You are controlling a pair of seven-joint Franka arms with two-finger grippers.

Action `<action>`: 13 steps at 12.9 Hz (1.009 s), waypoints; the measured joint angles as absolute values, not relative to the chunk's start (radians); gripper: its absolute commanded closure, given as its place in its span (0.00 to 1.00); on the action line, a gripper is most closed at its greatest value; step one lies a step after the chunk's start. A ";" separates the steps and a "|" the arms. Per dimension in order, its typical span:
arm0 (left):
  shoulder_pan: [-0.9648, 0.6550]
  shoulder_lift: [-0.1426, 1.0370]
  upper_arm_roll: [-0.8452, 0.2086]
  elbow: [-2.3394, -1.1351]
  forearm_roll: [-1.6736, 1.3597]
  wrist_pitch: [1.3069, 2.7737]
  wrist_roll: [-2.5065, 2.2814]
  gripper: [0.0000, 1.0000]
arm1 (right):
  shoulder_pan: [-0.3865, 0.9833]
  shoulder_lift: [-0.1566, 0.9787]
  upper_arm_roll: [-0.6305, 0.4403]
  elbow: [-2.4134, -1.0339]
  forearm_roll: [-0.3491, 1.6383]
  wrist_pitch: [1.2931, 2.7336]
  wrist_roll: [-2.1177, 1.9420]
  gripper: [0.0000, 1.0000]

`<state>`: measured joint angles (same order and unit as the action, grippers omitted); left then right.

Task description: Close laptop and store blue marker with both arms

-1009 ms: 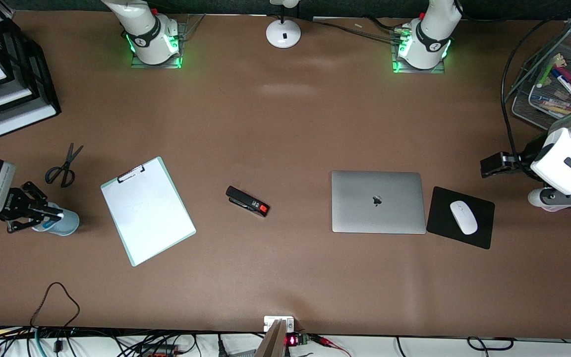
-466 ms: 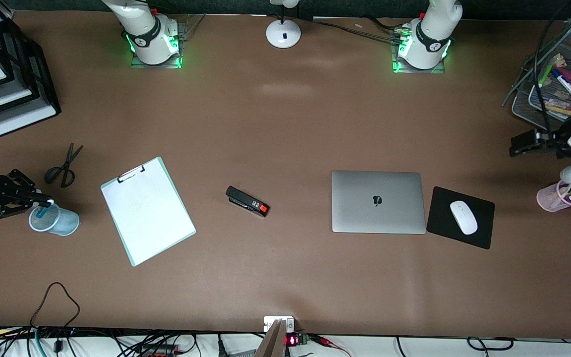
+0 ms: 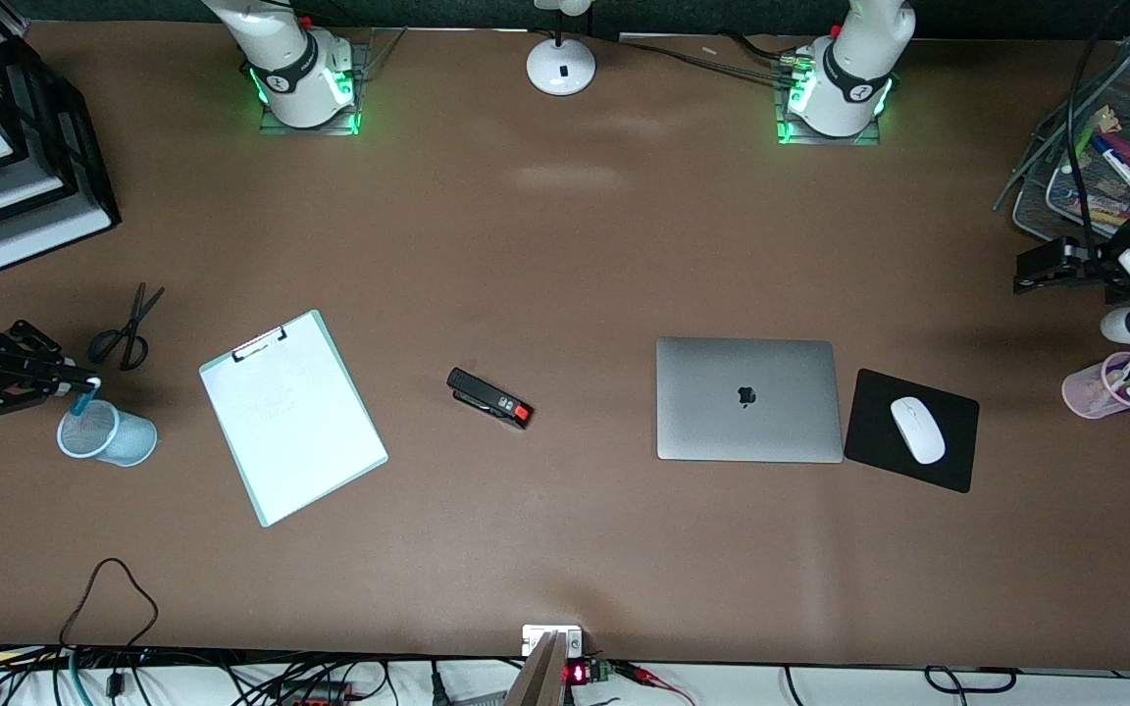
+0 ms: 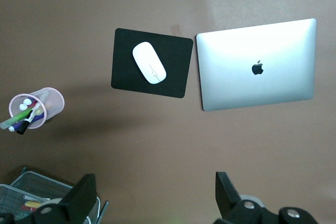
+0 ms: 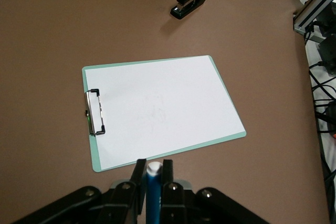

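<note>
The laptop (image 3: pixel 746 397) lies closed on the table, its silver lid and dark logo up, also seen in the left wrist view (image 4: pixel 257 66). My right gripper (image 3: pixel 84 378) is at the right arm's end of the table, shut on the blue marker (image 3: pixel 82 400). The marker's lower end hangs at the rim of a pale blue mesh cup (image 3: pixel 114 439). In the right wrist view the marker (image 5: pixel 154 187) stands between the fingers of the right gripper (image 5: pixel 154 169), white end outermost. My left gripper (image 3: pixel 1021 272) hovers open and empty near the wire tray; its opening (image 4: pixel 155 198) shows only bare table.
A clipboard (image 3: pixel 290 417) and a black stapler (image 3: pixel 489 397) lie between the cup and the laptop. Scissors (image 3: pixel 126 328) are near the right gripper. Beside the laptop, a white mouse (image 3: pixel 917 429) rests on a black pad (image 3: pixel 869 392). A pink pen cup (image 3: pixel 1109 387) and the wire tray (image 3: pixel 1095 157) stand at the left arm's end.
The right gripper has moved a little toward the back of the table, staying by the blue cup, still holding the marker. The left arm has swung away toward the wire tray, uncovering the pink cup.
</note>
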<state>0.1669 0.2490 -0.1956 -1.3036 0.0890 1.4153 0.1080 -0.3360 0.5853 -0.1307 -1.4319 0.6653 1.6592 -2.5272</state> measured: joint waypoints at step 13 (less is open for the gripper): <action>0.200 0.050 -0.203 -1.609 0.048 1.587 0.109 0.00 | -0.352 0.651 -0.130 -1.430 0.726 1.659 -2.608 1.00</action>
<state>0.2004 0.0504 -0.2030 -1.6090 0.0482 1.5865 0.1089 -0.3516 0.6512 -0.1298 -1.4300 0.7256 1.6593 -2.6078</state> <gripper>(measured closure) 0.000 0.846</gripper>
